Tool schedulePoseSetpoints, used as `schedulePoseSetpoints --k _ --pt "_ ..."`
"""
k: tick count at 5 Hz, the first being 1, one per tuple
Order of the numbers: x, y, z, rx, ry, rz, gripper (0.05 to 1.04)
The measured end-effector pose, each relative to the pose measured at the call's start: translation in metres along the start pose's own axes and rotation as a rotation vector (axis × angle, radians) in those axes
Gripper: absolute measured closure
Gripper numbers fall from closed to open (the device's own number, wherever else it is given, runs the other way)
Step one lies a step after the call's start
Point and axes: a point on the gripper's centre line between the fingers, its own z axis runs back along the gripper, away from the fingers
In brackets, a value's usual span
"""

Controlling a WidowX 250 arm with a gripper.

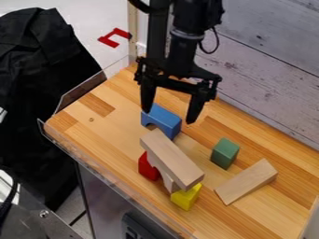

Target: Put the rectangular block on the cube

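A blue block (163, 120) with an arched notch stands on the light wood counter (87, 126), towards the back. Nearer the front are a red block (146, 169) and a yellow block (185, 198), with a pale wooden piece (169, 181) between them. A clear guard (100, 86) runs along the counter's left side. Beyond it hangs black cloth (37, 84), and a red angular piece (109, 37) lies farther back. Grey-white boards (261, 60) form the wall behind, at the right
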Motion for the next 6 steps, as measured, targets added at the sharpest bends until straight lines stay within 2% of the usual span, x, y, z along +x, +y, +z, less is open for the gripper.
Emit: schedulePoseSetpoints --k 2,3,4,5,6 --pt "-0.022 0.002 0.002 -0.036 0.009 0.198 0.084" --pt "-0.032 -0.004 -0.008 -0.029 0.009 0.417 0.084" --pt "-0.037 -0.010 -0.014 -0.026 -0.013 0.529 0.084" --pt "-0.036 -0.014 -0.015 -0.046 -0.017 0.556 0.084" --pt "-0.036 -0.014 -0.014 -0.044 -0.023 0.564 0.084"
